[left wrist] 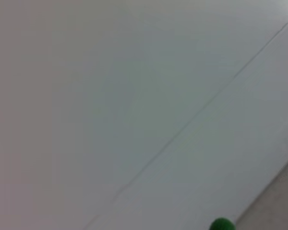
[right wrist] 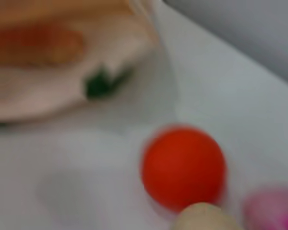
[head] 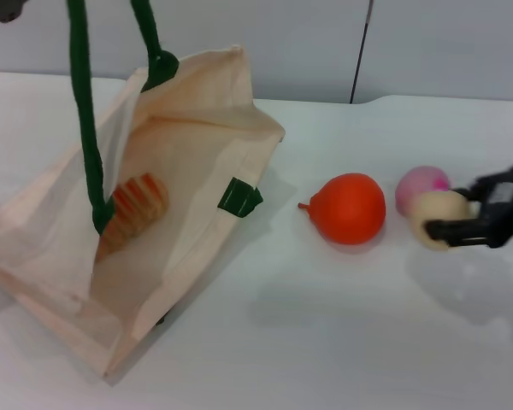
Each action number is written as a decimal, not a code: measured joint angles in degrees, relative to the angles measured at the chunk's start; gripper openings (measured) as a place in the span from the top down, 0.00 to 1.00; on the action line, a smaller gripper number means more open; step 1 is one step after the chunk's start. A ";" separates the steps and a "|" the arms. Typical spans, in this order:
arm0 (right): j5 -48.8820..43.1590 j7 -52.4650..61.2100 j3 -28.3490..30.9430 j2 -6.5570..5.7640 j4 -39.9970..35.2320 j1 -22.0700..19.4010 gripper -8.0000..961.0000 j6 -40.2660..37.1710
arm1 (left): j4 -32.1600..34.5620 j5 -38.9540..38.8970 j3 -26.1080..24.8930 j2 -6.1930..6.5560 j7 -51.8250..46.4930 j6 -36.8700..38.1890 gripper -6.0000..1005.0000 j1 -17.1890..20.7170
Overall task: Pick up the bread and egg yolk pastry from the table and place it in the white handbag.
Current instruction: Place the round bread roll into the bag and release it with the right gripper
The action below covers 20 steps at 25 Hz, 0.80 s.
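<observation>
The white handbag (head: 197,145) lies on the table at the left with its mouth held open. Its green rope handles (head: 84,111) rise taut out of the top of the head view, and a green bit of rope (left wrist: 222,224) shows in the left wrist view. My left gripper itself is out of view. The bread (head: 137,205) lies inside the bag and also shows in the right wrist view (right wrist: 36,45). My right gripper (head: 463,213) is at the right, closed around the egg yolk pastry (head: 436,215), which shows close up in the right wrist view (right wrist: 206,218).
A smooth orange fruit (head: 350,207) lies between the bag and the pastry, and also shows in the right wrist view (right wrist: 184,165). A pink ball (head: 421,184) sits just behind the pastry. A green tab (head: 239,198) sticks out of the bag's edge. A grey wall stands behind the table.
</observation>
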 joint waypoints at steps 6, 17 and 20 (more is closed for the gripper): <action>9.48 -5.29 -5.71 0.17 -0.04 2.38 0.38 0.15 | -0.06 0.32 0.14 -0.41 -0.26 -2.78 0.83 -1.67; 17.18 -5.49 -23.76 0.18 5.63 14.85 0.39 12.73 | -1.19 0.44 0.30 -0.62 -0.40 -4.72 0.81 -3.47; 18.81 -5.23 -28.82 0.19 8.12 18.21 0.39 18.28 | -1.32 0.46 0.32 -0.62 -0.43 -5.46 0.81 -3.81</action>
